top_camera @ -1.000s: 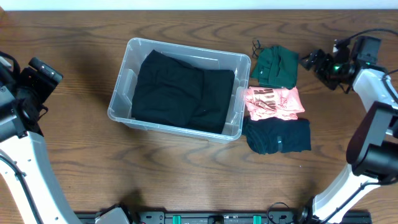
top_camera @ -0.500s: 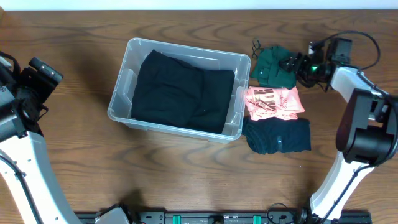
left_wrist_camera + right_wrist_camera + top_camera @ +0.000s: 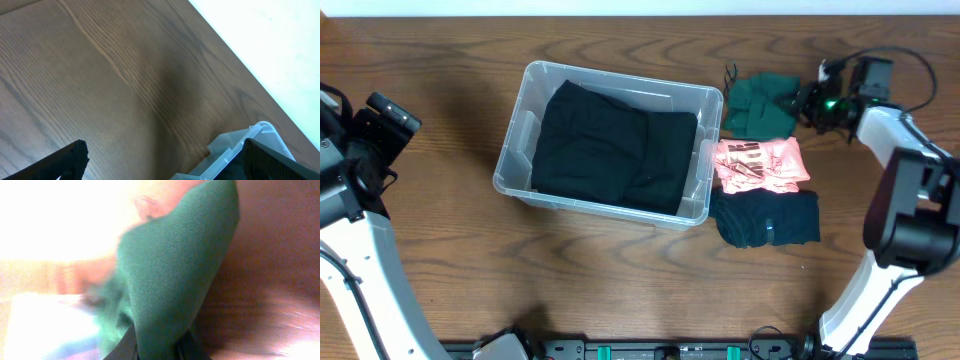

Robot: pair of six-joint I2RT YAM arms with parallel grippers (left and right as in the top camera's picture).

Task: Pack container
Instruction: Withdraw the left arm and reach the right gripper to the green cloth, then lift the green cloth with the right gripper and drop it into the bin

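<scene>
We see the right gripper (image 3: 802, 100) pinching the green shirt's (image 3: 758, 106) 3 o'clock edge beside the container (image 3: 536, 72), left gripper (image 3: 162, 150) gaping at 9 o'clock.

The container (image 3: 512, 150) is clear, see-through plastic. The garment (image 3: 610, 145) inside is plain black. The green garment (image 3: 760, 105) is plain dark green, the pink garment (image 3: 760, 165) carries a dark print, and the teal garment (image 3: 767, 218) is very dark. The worktop (image 3: 620, 280) is brown with darker wood grain.
</scene>
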